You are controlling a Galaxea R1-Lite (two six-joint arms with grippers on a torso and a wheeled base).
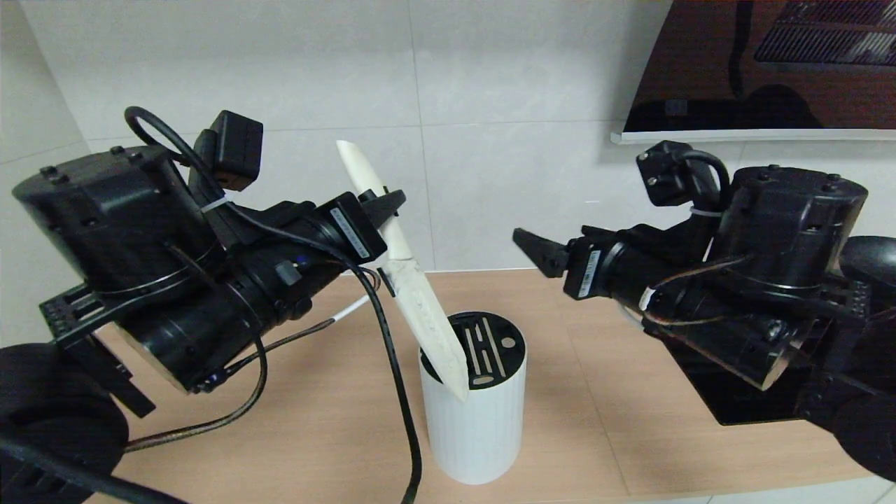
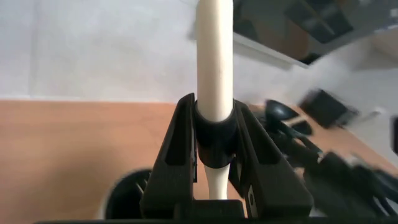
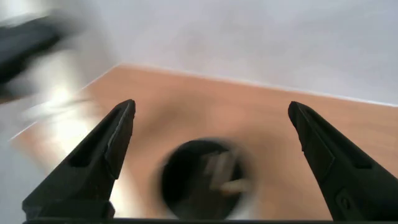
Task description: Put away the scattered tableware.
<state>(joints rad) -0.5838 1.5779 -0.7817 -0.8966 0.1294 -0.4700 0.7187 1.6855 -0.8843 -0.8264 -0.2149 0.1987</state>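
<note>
knife [image 1: 414,297] white, tilted, tip at the slotted black top of knife block [image 1: 479,420] | left end effector [image 1: 381,210] clamped on its handle | right end effector [image 3: 211,109] spread wide, empty, above block | block upright on wooden surface [image 1: 595,392]

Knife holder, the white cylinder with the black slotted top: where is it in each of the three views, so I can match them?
Head view: the knife holder stands low in the centre, the white knife in the left claw tilted over it.
Left wrist view: its black top peeks out beside a finger of the left claw.
Right wrist view: blurred, its dark top lies between the fingers of the open right claw.
Shared landmark: the wooden counter under it.
</note>
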